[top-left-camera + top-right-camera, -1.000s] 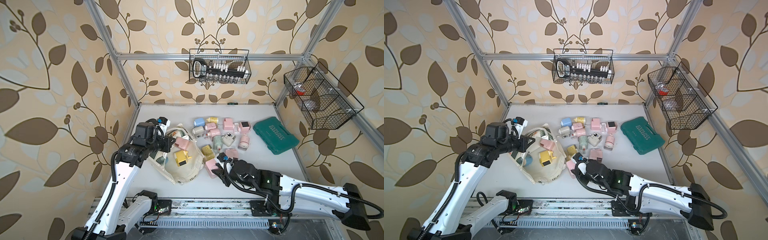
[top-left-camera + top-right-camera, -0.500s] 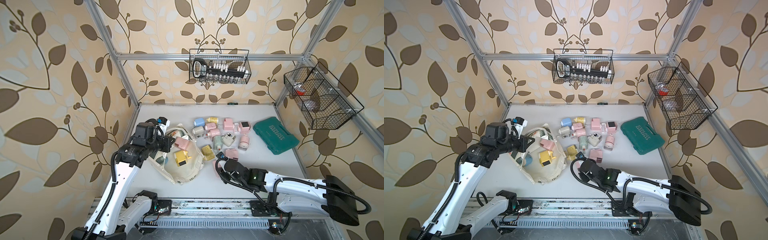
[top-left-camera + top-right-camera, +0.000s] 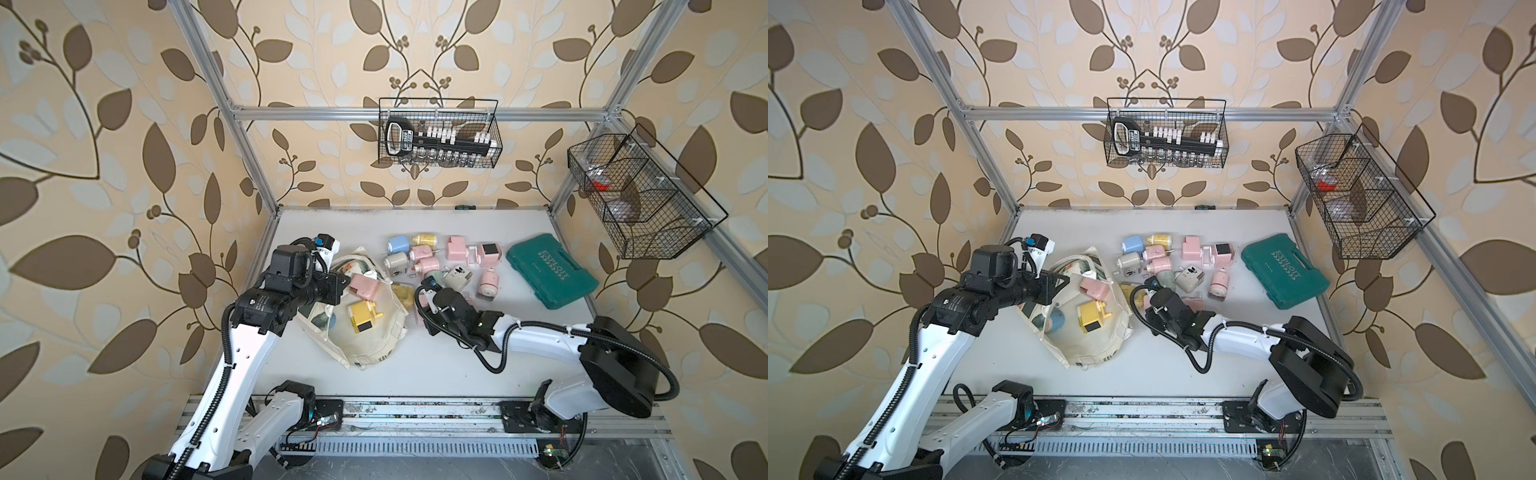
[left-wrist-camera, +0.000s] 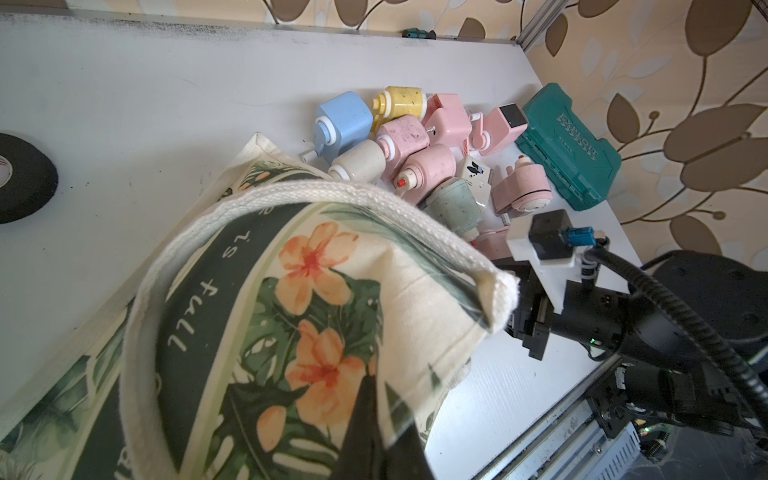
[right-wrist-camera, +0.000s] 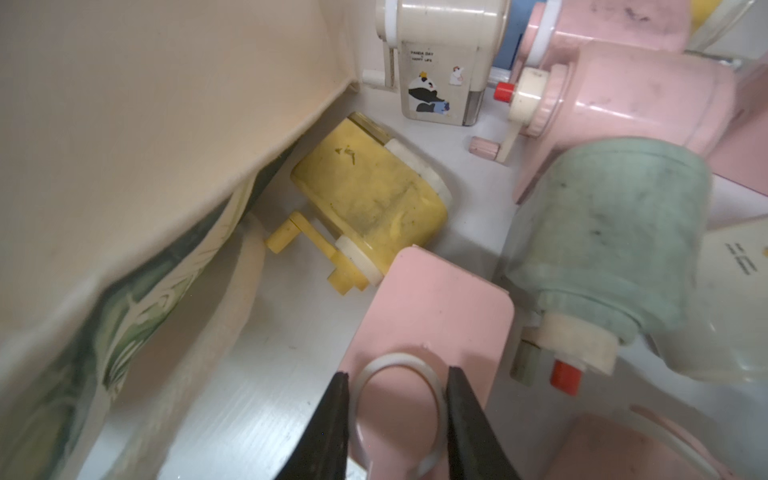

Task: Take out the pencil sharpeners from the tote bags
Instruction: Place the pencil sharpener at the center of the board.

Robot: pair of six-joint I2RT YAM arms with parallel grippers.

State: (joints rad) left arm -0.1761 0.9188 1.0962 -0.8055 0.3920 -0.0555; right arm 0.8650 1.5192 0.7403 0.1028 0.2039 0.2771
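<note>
The tote bag [image 3: 365, 332] lies open at the table's left, leaf print showing in the left wrist view [image 4: 291, 299]. My left gripper [image 3: 340, 286] [image 4: 370, 386] is shut on its canvas rim and holds it up. A pink pencil sharpener [image 3: 363, 286] and a yellow one [image 3: 362, 316] rest in the bag's mouth. My right gripper [image 5: 397, 374] [image 3: 423, 300] is shut on the white ring of a pink sharpener [image 5: 432, 299], low over the table just right of the bag. A yellow sharpener [image 5: 374, 195] lies half under the bag's edge. Several more [image 3: 440, 262] are clustered beyond.
A teal EXPLOIT case [image 3: 550, 270] lies at the right. A mint sharpener [image 5: 602, 232] sits close beside the held one. Black wire baskets hang on the back wall [image 3: 438, 133] and right wall [image 3: 636, 195]. A black tape roll [image 4: 20, 183] lies far left.
My right gripper has carried the pink sharpener away from the front edge toward the cluster, its arm folding back. The left arm and the bag have stayed still.
</note>
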